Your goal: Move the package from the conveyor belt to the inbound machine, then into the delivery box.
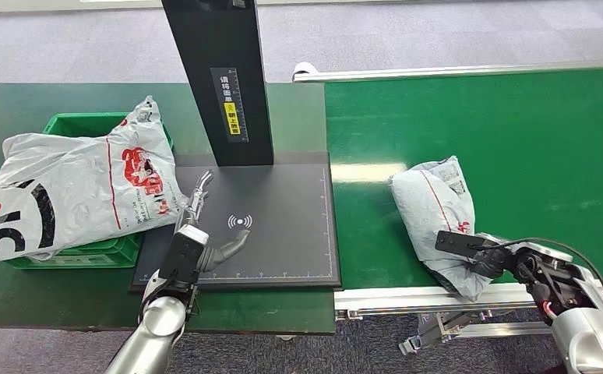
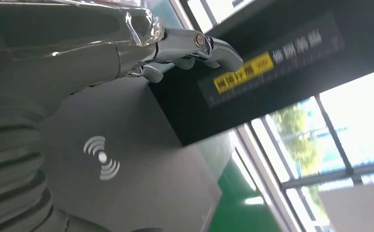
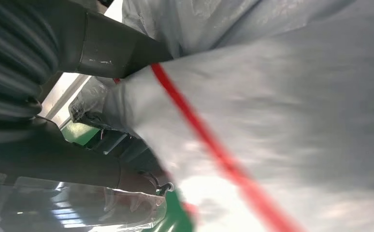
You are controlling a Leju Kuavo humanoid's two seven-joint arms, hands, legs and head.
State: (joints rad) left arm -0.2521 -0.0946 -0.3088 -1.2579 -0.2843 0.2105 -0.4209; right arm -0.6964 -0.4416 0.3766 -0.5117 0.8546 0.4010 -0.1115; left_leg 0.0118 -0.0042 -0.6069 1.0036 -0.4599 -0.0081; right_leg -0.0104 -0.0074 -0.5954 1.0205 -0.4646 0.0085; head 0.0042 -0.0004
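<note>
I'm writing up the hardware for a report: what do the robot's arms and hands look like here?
Both arms are silver metal tubes. The left hand has a black block-shaped wrist, a thick grey thumb and slim metallic fingers. The right hand is mostly black, with a thin black cable looping over its silver wrist. Grey ribbed covers sit behind each hand.

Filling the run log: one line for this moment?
stage: pickup | right hand: grips package on conveyor belt | left hand: open over inbound machine

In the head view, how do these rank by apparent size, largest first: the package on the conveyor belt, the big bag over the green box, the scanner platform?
1. Scanner platform and big bag: similar, unsure.
2. Package on the conveyor belt: clearly smallest.
</note>
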